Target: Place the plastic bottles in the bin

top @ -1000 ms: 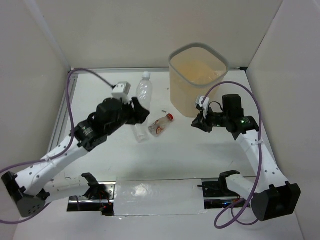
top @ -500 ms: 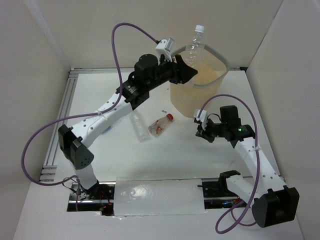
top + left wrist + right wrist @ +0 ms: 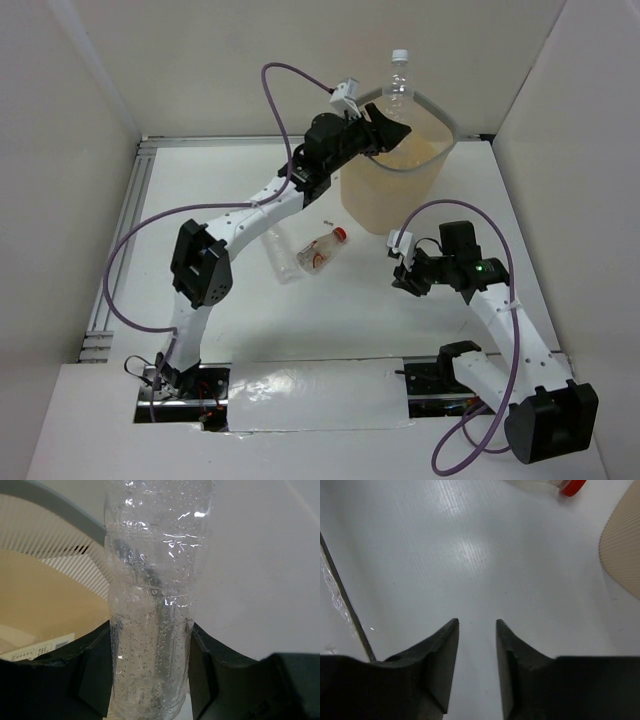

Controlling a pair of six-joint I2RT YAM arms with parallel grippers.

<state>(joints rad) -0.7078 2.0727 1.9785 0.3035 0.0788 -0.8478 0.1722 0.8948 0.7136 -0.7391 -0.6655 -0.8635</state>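
My left gripper (image 3: 392, 128) is shut on a clear white-capped bottle (image 3: 398, 82) and holds it upright over the mouth of the beige bin (image 3: 385, 200). In the left wrist view the bottle (image 3: 152, 605) stands between my fingers, with the bin's rim (image 3: 60, 507) and inside to the left. A red-capped bottle (image 3: 322, 250) and a clear crushed bottle (image 3: 280, 256) lie on the table left of the bin. My right gripper (image 3: 400, 272) is open and empty, low over the table below the bin. Its wrist view shows the red cap (image 3: 572, 486) far ahead.
White walls close in the table on the left, back and right. A metal rail (image 3: 125, 240) runs along the left edge. The bin's ribbed wall (image 3: 622, 545) shows at the right of the right wrist view. A foil-covered strip (image 3: 315, 398) lies at the near edge.
My left arm has lifted the white-capped bottle off the table and carried it up and right to above the bin. My right gripper has drifted slightly down.
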